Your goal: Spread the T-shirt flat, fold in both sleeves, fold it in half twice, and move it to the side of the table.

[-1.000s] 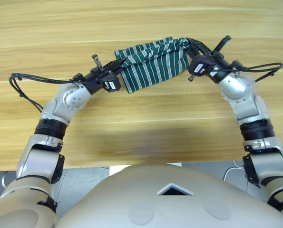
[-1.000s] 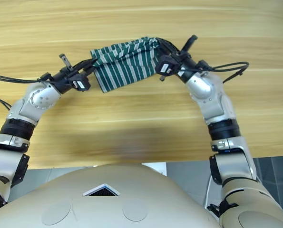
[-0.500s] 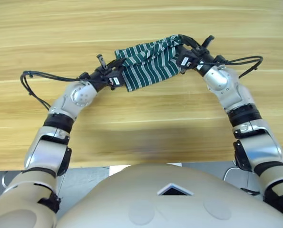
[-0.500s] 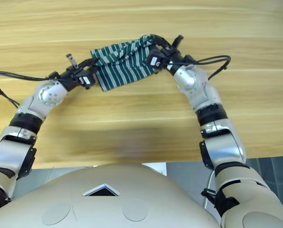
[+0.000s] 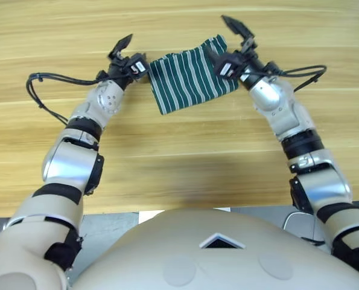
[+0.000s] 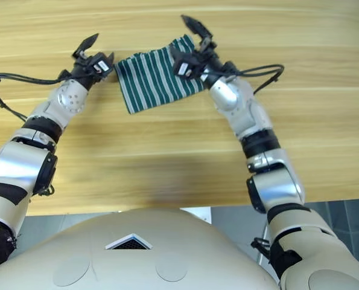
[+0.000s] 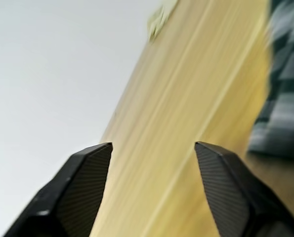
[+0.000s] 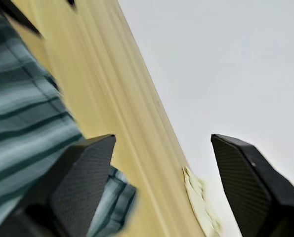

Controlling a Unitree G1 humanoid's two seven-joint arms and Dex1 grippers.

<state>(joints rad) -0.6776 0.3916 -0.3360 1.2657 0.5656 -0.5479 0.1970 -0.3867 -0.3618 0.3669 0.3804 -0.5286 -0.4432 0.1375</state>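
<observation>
Folded striped T-shirt [image 5: 188, 75] lies flat on desk [image 5: 179, 151] between left claw [image 7: 153, 144] and right claw [image 5: 238, 31], both spread apart, gripping nothing.

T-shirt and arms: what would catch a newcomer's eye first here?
The green-and-white striped T-shirt stands out, folded into a small packet on the wooden table ahead of the robot. The left pincer and right pincer flank it, one at each end, both open and holding nothing.
</observation>
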